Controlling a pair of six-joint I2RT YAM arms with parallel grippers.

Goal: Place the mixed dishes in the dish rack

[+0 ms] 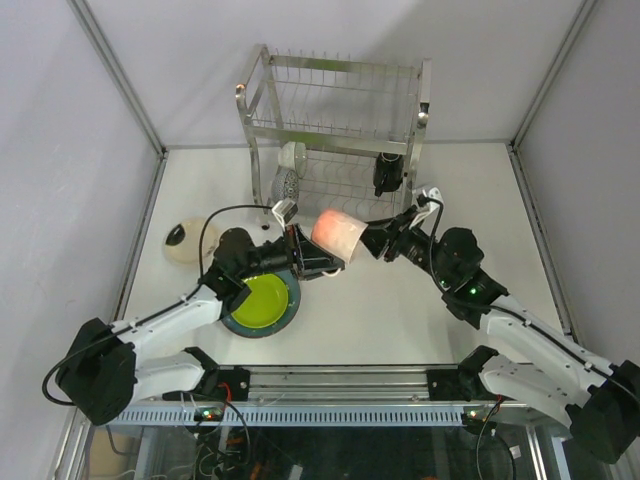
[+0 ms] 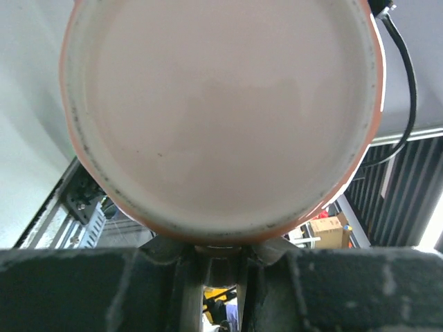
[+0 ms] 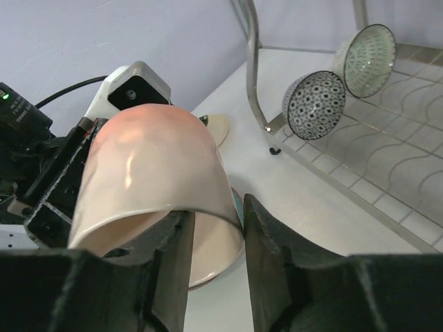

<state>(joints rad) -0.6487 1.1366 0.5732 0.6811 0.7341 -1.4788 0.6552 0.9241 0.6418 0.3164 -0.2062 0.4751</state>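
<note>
One handover is judged under way: the pink mug (image 1: 338, 235) hangs between both grippers, the left gripper (image 1: 303, 257) clamped on its handle, the right gripper (image 3: 216, 218) with jaws apart astride its rim. The right jaws are best drawn straight back, so the mug is not dragged. Counted: two mugs, the dark-handled mug (image 1: 388, 172) in the dish rack (image 1: 340, 64) beyond the right jaws; two bowls (image 3: 315, 104) there; three plates by the left jaws: lime-green plate (image 1: 262, 298), blue-grey plate (image 1: 258, 333), cream plate (image 1: 188, 243).
</note>
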